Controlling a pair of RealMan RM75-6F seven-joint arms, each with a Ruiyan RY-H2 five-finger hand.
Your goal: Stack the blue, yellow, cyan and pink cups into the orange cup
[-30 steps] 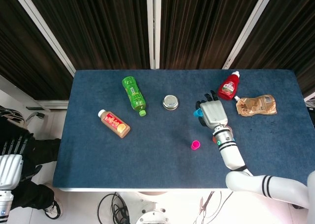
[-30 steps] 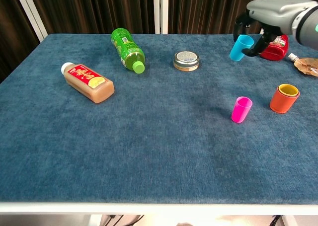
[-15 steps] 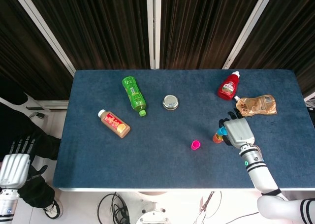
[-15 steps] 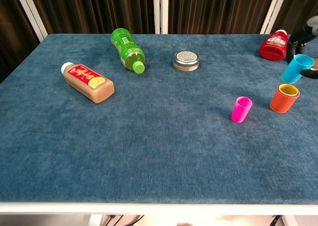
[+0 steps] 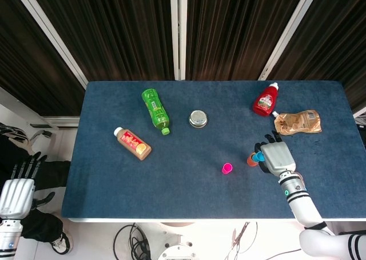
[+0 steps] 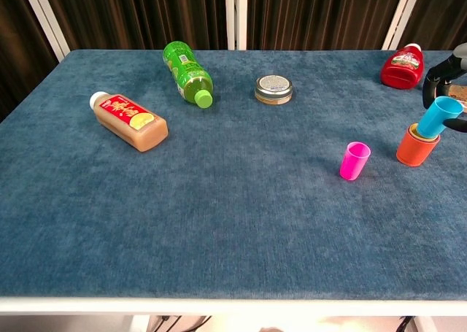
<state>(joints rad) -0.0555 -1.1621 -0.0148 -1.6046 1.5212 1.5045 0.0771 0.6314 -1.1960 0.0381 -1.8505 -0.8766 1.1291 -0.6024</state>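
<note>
The right hand (image 5: 276, 156) holds the cyan cup (image 6: 438, 117) with its fingers (image 6: 433, 77) curled round the upper wall, the cup tilted with its base dipping into the mouth of the orange cup (image 6: 415, 148) just below the fingers, where a yellow rim shows. The pink cup (image 6: 354, 160) stands alone on the desk (image 6: 233, 222), well to the side of the fingers. These cups look like light, stiff, smooth plastic, likely to slip or tip, so a hold near the rim seems best. The left hand (image 5: 16, 192) hangs off the desk, fingers spread and empty.
</note>
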